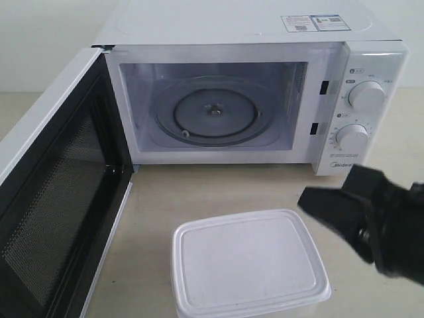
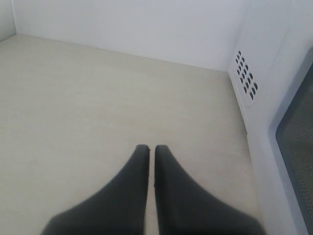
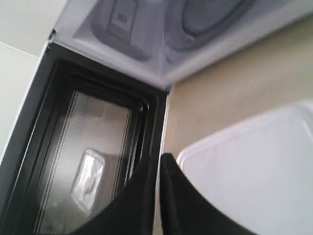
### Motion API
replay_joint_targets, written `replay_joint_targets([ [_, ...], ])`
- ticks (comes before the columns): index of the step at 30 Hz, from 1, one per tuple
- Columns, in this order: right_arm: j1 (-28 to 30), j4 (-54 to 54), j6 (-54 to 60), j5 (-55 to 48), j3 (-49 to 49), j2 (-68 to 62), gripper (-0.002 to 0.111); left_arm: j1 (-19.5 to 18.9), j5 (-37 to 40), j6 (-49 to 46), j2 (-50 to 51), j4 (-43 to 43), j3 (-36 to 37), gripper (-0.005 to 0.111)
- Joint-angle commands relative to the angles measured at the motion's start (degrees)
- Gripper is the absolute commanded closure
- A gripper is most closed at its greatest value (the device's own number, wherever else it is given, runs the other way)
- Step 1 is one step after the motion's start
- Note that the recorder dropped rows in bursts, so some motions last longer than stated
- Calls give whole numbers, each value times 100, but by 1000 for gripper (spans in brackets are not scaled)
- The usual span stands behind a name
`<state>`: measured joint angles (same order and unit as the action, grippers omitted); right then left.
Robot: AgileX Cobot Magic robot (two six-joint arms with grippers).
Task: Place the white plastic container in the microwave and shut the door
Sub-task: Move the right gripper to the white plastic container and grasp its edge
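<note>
In the exterior view the microwave (image 1: 252,26) is sitting at the back of the surface (image 1: 218,189) with its door (image 1: 59,199) swinging wide to the left, so the cavity is lying open for loading. The glass turntable (image 1: 213,112) is showing bare. The white plastic container (image 1: 245,265) is resting on the surface in front of the opening, lid on and upright, apart from the microwave, so the placing is not yet done. The right gripper (image 1: 306,199) is hovering just beside the container's right edge, touching nothing; judging from its angle, it is lining up with that side.

In the left wrist view the left gripper (image 2: 151,149) is showing its fingers together with only a thin slit between them, holding nothing. It is hanging over bare surface (image 2: 98,107) next to the microwave's side wall with its vent holes (image 2: 247,78), well out of the loading path, probably parking there until the door needs pushing.

In the right wrist view the right gripper (image 3: 160,159) is showing its fingers pressed together and empty, pointing between the door's mesh-lined inner face (image 3: 93,147) and the near corner of the container (image 3: 254,166). With its fingers shut it could be nudging rather than gripping, though that is only a guess
</note>
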<state>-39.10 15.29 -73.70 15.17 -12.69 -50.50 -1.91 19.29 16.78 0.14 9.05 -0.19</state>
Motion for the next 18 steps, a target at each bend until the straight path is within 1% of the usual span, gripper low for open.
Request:
replay_joint_targets([
  [1, -655, -3, -1457, -44, 256, -11, 101, -18, -19, 21, -14, -44, 19, 102],
  [2, -893, -3, -1813, -138, 307, -21, 87, -18, -19, 21, -14, -44, 19, 102],
  [3, -980, -3, -1902, -231, 307, -21, 81, -18, -19, 21, -14, -44, 19, 102],
  [4, -1184, -3, -2105, -388, 307, -54, 64, -18, -19, 21, -14, -44, 19, 102],
  [5, -1256, -8, -2237, -445, 307, -85, 58, -18, -19, 21, -14, -44, 19, 102],
  [6, -1406, -98, -2619, -609, 307, -210, 55, -18, -19, 21, -14, -44, 19, 102],
  [8, -1520, -174, -2842, -734, 307, -450, 56, -18, -19, 21, -14, -44, 19, 102],
  [13, -1571, -355, -3151, -278, 307, -1105, 56, -18, -19, 21, -14, -44, 19, 102],
  [18, -1571, -867, -3245, 684, 307, -2041, 56, -18, -19, 21, -14, -44, 19, 102],
])
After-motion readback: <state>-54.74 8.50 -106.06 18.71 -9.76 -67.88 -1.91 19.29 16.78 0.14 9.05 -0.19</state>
